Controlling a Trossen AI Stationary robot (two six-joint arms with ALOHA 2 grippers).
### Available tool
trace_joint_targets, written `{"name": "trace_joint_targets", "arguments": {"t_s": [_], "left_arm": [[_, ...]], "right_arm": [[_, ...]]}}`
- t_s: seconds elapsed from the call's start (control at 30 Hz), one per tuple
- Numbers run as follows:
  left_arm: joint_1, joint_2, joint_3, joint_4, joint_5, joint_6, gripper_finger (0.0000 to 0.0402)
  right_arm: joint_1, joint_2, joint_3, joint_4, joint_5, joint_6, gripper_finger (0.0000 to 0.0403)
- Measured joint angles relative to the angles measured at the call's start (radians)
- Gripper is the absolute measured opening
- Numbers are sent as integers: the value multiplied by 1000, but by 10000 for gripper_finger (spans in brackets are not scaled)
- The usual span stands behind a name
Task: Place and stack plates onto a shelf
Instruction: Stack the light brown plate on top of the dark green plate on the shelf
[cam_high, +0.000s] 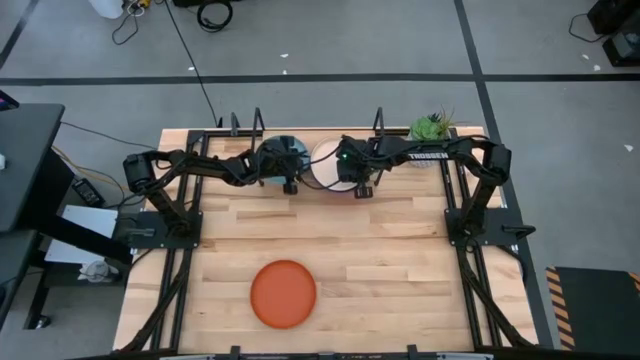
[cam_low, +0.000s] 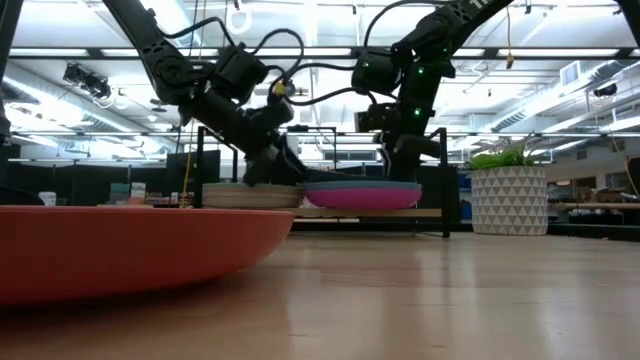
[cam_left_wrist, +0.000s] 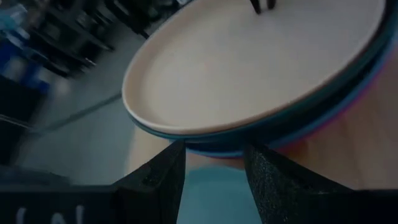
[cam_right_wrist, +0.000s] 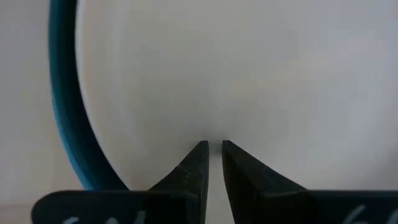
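Note:
On the shelf (cam_low: 430, 212) at the table's far edge stand two stacks of plates. The right stack (cam_low: 362, 193) has a cream plate (cam_left_wrist: 249, 68) on top, over teal, blue and pink ones. My right gripper (cam_right_wrist: 212, 144) stands over the cream plate, shut, pointing steeply down. My left gripper (cam_left_wrist: 214, 149) is open above a light teal plate (cam_left_wrist: 211, 193) on the left stack (cam_low: 245, 195). Its tips are close to the right stack's rim; I cannot tell whether they touch. An orange plate (cam_high: 283, 293) lies flat on the table near the front edge. My right gripper sets its shut fingertips (cam_left_wrist: 264, 5) on the inner face of the cream plate (cam_right_wrist: 249, 93), inside the rim. The fingers come from above, slanting steeply down. The plate lies flat on top of its stack on the shelf.
A potted green plant (cam_high: 432, 128) stands at the shelf's right end. Black posts (cam_low: 445, 180) frame the shelf. Open wooden tabletop (cam_high: 400, 260) lies between the shelf and the orange plate.

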Motion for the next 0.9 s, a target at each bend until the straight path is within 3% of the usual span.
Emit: {"name": "trace_joint_targets", "arguments": {"t_s": [0.4,0.6,0.9], "left_arm": [[-11,0,0,89,4,94,169],[-11,0,0,160,26,212,169],[-11,-2,1,207,89,402,169]], "right_arm": [[1,-3,-3,35,-3,-65,54],[0,-22,-4,54,-7,-71,54],[-47,-30,-3,57,-136,-69,54]]}}
